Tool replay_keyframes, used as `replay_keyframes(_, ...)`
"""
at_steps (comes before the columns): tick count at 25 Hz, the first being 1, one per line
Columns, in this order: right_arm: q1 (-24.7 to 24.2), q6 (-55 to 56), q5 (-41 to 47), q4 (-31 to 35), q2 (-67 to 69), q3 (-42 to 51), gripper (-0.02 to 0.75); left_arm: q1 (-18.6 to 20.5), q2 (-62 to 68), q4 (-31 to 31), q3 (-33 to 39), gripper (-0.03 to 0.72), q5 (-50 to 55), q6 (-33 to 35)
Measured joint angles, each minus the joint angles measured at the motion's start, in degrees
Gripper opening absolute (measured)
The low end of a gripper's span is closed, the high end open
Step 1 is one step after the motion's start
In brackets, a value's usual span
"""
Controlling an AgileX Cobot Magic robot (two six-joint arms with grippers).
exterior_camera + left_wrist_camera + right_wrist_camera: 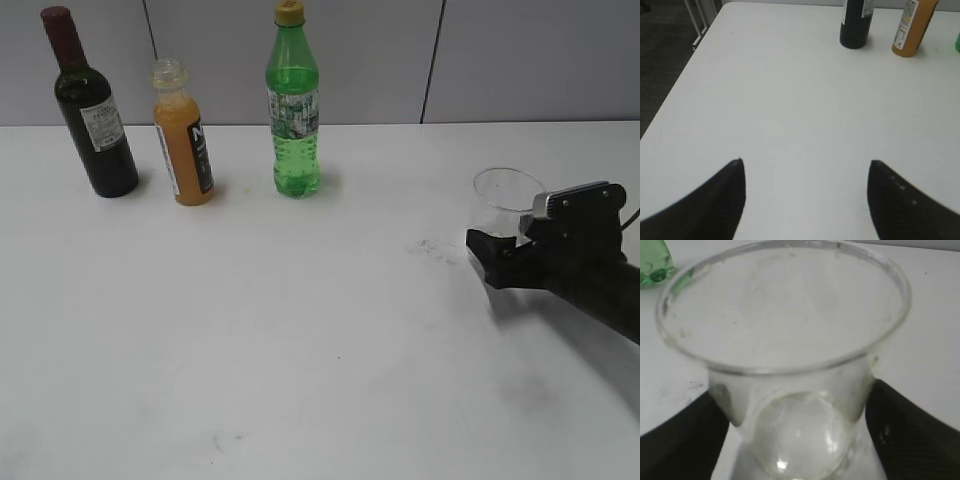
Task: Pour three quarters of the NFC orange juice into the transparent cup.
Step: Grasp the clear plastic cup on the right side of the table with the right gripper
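The NFC orange juice (183,150) stands upright at the back left of the white table (300,350), between two taller bottles. It also shows at the top right of the left wrist view (912,30). The transparent cup (503,200) stands at the right, empty. My right gripper (495,250) is open around its lower wall, with a finger on each side in the right wrist view (795,405), where the cup (790,330) fills the frame. My left gripper (805,172) is open and empty over bare table near the left edge, well short of the bottles. It is out of the exterior view.
A dark wine bottle with a red cap (92,110) stands left of the juice and also shows in the left wrist view (856,25). A green bottle with a yellow cap (294,110) stands to the juice's right. The table's left edge (685,80) drops to dark floor.
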Motion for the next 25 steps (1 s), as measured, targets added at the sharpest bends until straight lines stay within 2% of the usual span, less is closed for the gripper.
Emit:
replay_keyframes(6,0.0,0.4,0.0,-3.2,4.1,-3.5,0.647,0.0,0.0,0.0,0.0,0.584,0.0,0.0)
replay_keyframes(13,0.0,0.4,0.0,-3.6,5.0,-4.6,0.64,0.0,0.0,0.0,0.0,0.584,0.0,0.0)
replay_keyframes(25,0.0,0.4,0.0,-3.7,5.0,-4.6,0.582,0.0,0.0,0.0,0.0,0.584,0.0,0.0)
